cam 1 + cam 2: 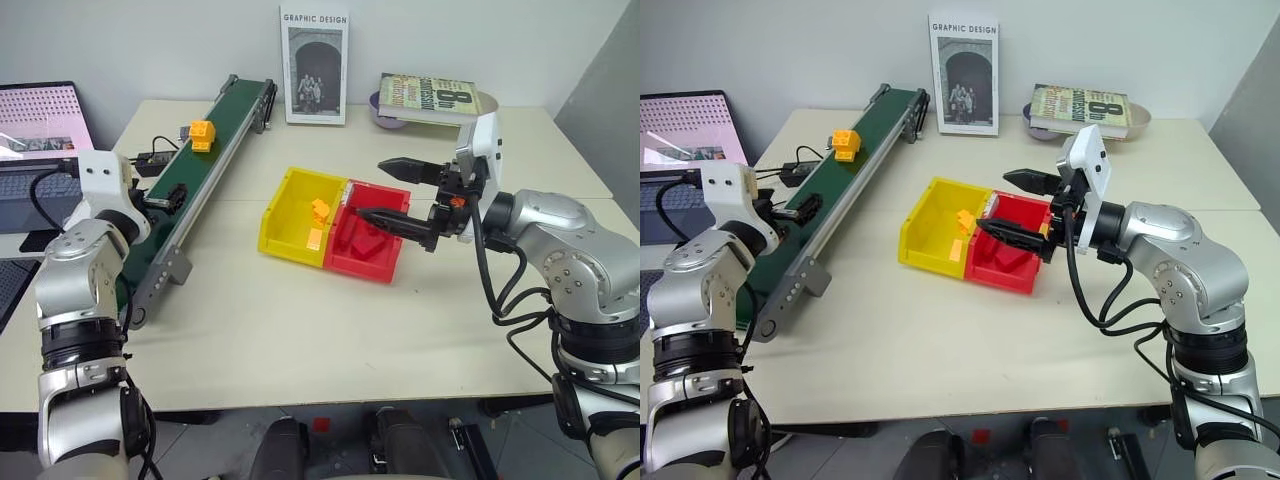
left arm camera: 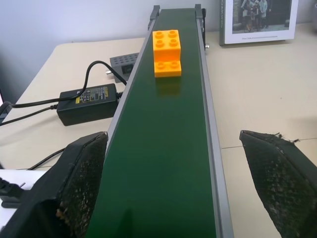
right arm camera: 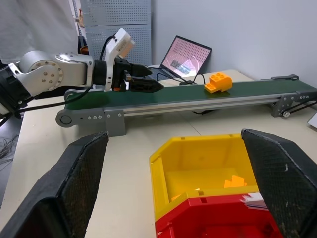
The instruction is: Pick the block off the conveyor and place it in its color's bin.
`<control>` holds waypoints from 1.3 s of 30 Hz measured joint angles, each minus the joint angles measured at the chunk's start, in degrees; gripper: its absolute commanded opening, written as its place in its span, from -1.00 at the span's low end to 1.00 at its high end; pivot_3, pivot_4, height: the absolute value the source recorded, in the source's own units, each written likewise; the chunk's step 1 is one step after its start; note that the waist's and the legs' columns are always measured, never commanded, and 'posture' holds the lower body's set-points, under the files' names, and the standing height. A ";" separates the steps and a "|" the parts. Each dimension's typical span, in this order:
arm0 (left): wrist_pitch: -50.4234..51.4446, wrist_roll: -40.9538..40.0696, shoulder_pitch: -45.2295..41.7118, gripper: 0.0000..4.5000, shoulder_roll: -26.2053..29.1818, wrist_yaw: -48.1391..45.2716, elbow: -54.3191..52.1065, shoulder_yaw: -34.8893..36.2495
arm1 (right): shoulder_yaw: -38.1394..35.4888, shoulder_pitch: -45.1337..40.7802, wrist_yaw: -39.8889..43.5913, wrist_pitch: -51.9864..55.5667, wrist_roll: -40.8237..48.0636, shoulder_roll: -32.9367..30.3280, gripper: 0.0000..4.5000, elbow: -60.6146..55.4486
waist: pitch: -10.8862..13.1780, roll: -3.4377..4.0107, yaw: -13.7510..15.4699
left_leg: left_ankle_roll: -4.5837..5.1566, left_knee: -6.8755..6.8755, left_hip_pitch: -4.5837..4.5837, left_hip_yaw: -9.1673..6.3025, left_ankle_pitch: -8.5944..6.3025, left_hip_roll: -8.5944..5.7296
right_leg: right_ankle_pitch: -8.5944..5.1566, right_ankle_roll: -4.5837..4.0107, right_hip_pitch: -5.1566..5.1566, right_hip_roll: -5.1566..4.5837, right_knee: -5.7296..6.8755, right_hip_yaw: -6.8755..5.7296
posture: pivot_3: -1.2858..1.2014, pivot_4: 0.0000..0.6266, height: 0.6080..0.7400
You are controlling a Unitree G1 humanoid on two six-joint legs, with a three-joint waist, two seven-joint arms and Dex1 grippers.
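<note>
Block (image 1: 202,134) rides on the conveyor (image 1: 190,190), well ahead of the left gripper (image 2: 173,183), whose jaws straddle the belt fully open and empty, probably waiting for it. Right gripper (image 1: 395,195), also wide open and empty, hovers over the red bin.

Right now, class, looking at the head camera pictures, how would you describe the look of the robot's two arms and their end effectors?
Both arms are built of rounded silver-grey metal segments with black joint bands and loose black cables. Each wrist carries a white boxy housing. The left end effector and right end effector each have two tapered black fingers with a rough, textured surface; small orange parts show at their bases.
</note>
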 measured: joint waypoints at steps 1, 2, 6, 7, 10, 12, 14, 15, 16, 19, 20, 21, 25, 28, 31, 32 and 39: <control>-0.55 0.14 -0.28 0.98 0.00 -0.10 0.64 -0.13 | 0.00 0.00 -0.10 0.07 0.02 -0.02 1.00 -0.18 | 0.00 0.00 0.00 | 0.00 0.00 0.00 0.00 0.00 0.00 | 0.00 0.00 0.00 0.00 0.00 0.00 | 0.03 -0.52 1.00; -0.84 0.17 -0.48 0.98 0.00 -0.23 1.00 -0.25 | 0.00 0.00 -0.13 0.10 0.06 -0.05 1.00 -0.41 | 0.00 0.00 0.00 | 0.00 0.00 0.00 0.01 0.00 0.00 | 0.00 0.00 -0.01 0.00 0.00 0.01 | 0.03 -0.52 1.00; -1.37 0.43 -0.49 0.98 0.00 -0.46 1.73 -0.34 | -0.01 0.00 -0.19 0.49 0.70 -0.09 1.00 -1.63 | 0.00 0.00 0.00 | 0.00 -0.01 0.00 0.01 0.00 0.00 | 0.00 0.00 -0.01 -0.01 0.00 0.01 | 0.03 -0.52 1.00; -1.50 0.54 -0.48 0.98 0.00 -0.39 1.82 -0.34 | -0.01 0.00 -0.20 0.79 1.14 -0.10 1.00 -1.97 | 0.00 0.00 0.00 | 0.00 -0.01 -0.01 0.00 0.00 0.01 | 0.00 0.00 -0.01 -0.01 0.00 0.01 | 0.03 -0.52 1.00; -1.97 0.64 -0.48 0.98 0.00 -0.10 1.83 -0.34 | -0.01 0.00 -0.18 1.64 2.36 -0.10 1.00 -2.63 | 0.00 0.00 0.00 | 0.00 0.00 0.00 0.01 0.00 0.00 | 0.00 0.00 0.00 -0.03 0.00 0.01 | 0.03 -0.52 1.00; -2.04 0.74 -0.48 0.98 0.00 0.25 1.86 -0.34 | -0.01 0.00 -0.19 2.08 2.68 -0.10 1.00 -3.02 | 0.00 0.00 -0.01 | 0.00 0.00 0.00 0.01 0.00 0.00 | 0.00 0.00 0.00 -0.03 0.00 0.02 | 0.03 -0.52 1.00; -2.11 0.85 -0.47 0.98 0.00 0.35 1.93 -0.34 | 0.00 -0.09 -0.20 2.57 3.46 -0.10 1.00 -3.40 | 0.00 0.00 -0.01 | 0.00 0.00 0.00 0.00 0.00 0.00 | 0.00 0.00 0.00 -0.03 0.01 0.01 | 0.03 -0.52 1.00; -2.11 0.88 -0.47 0.98 0.00 0.37 2.00 -0.34 | -0.01 -0.22 -0.22 2.68 3.75 -0.10 1.00 -3.43 | 0.00 0.00 -0.01 | 0.00 0.00 0.00 0.01 0.00 0.00 | 0.00 0.00 -0.01 -0.03 0.01 0.01 | 0.03 -0.52 1.00; -2.11 0.89 -0.47 0.98 0.00 0.37 2.03 -0.34 | -0.01 -0.28 -0.24 2.71 4.03 -0.10 1.00 -3.45 | 0.00 0.00 -0.01 | 0.00 0.00 0.00 0.00 0.00 0.00 | 0.00 0.00 -0.01 -0.03 0.00 0.00 | 0.03 -0.52 1.00; -2.12 0.95 -0.47 0.98 0.00 0.39 2.29 -0.33 | 0.04 -0.30 -0.26 2.76 4.41 -0.10 1.00 -3.66 | 0.00 0.00 -0.01 | 0.00 0.00 0.00 0.01 0.00 0.00 | 0.00 0.00 -0.01 -0.03 0.00 0.01 | 0.03 -0.52 1.00; -2.16 0.96 -0.47 0.98 0.00 0.40 2.50 -0.33 | 0.07 -0.30 -0.28 2.78 4.43 -0.10 1.00 -3.66 | 0.00 0.00 -0.01 | 0.00 0.00 0.00 0.01 0.00 0.00 | 0.00 0.00 -0.01 -0.03 0.00 0.01 | 0.03 -0.52 1.00; -2.27 0.99 -0.47 0.98 0.00 0.42 2.89 -0.33 | 0.09 -0.30 -0.33 2.79 4.43 -0.10 1.00 -3.66 | 0.00 0.00 -0.01 | 0.00 0.00 0.00 0.01 0.00 0.00 | 0.00 0.00 -0.01 -0.03 0.00 0.01 | 0.03 -0.52 1.00; -2.42 1.17 -0.46 0.98 0.00 0.56 3.79 -0.33 | 0.15 -0.30 -0.54 2.79 4.43 -0.10 1.00 -3.68 | 0.00 0.00 -0.01 | 0.00 0.00 0.00 0.01 0.00 0.00 | 0.00 0.00 -0.01 -0.03 0.00 0.00 | 0.03 -0.52 1.00; -2.56 1.48 -0.61 0.98 0.00 0.89 4.91 -0.45 | 0.17 -0.32 -0.80 2.79 4.43 -0.10 1.00 -3.68 | 0.00 0.00 -0.01 | 0.00 0.00 0.00 0.01 0.00 0.00 | 0.00 0.00 -0.01 -0.03 0.00 0.00 | 0.03 -0.52 1.00; -3.09 1.65 -1.14 0.82 0.00 1.33 6.95 -0.48 | 0.23 -0.83 -1.06 2.78 4.39 -0.10 1.00 -3.67 | 0.00 0.00 0.00 | 0.00 0.00 0.00 0.01 0.00 0.00 | 0.00 0.00 -0.01 -0.03 0.01 0.00 | 0.03 -0.52 1.00; -3.34 1.66 -1.26 0.76 0.00 1.63 7.48 -0.43 | 0.28 -1.22 -1.16 2.78 4.40 -0.10 1.00 -3.65 | 0.00 0.00 0.00 | 0.00 0.00 0.00 0.01 0.00 0.00 | 0.00 0.00 -0.01 -0.03 0.01 0.00 | 0.03 -0.52 1.00; -2.22 1.07 2.37 0.16 0.31 2.64 5.33 0.90 | 0.27 -1.72 -1.31 2.93 4.47 -0.53 1.00 -3.64 | 0.00 -0.01 -0.04 | 0.00 -0.02 -0.01 0.02 -0.01 0.04 | 0.00 0.00 -0.03 -0.23 -0.01 0.02 | 0.03 -0.52 1.00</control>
